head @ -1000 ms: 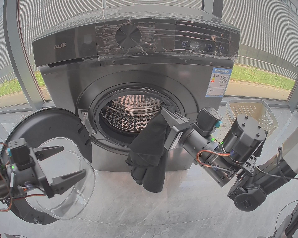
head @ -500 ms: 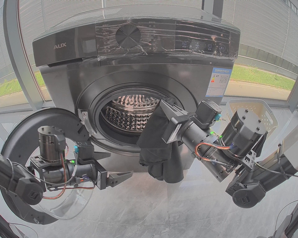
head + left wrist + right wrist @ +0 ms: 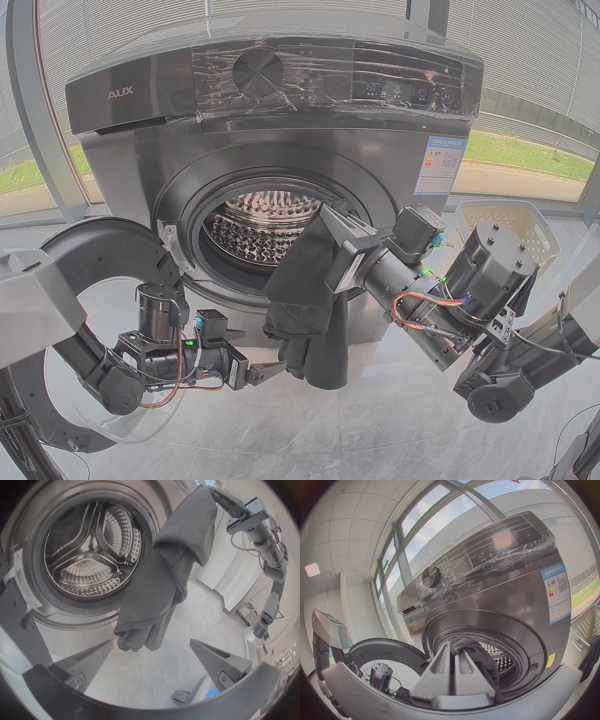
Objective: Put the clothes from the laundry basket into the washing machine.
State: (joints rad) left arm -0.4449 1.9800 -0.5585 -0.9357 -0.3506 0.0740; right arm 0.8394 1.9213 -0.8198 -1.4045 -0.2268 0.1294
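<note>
While my right tool point(image 3: 331, 219) clamps the dark garment point(image 3: 300, 294) at the washing machine's point(image 3: 125, 162) open mouth, cloth hanging outside the drum, my left tool point(image 3: 150, 642) low beside its hem, fingers point(image 3: 218, 664) apart, laundry basket point(image 3: 531, 225) right of the machine

Bright daylight from windows point(image 3: 531, 81) behind washer point(image 3: 275, 156). Drum point(image 3: 269, 209) steel throws hard glints. Pinkish glare patch on film-wrapped panel point(image 3: 502, 539). Garment point(image 3: 300, 294) dark against lit floor point(image 3: 312, 431), where shadows are soft and faint. Fisheye bowing throughout, straight frames curve; wrist views ringed by black corners.
</note>
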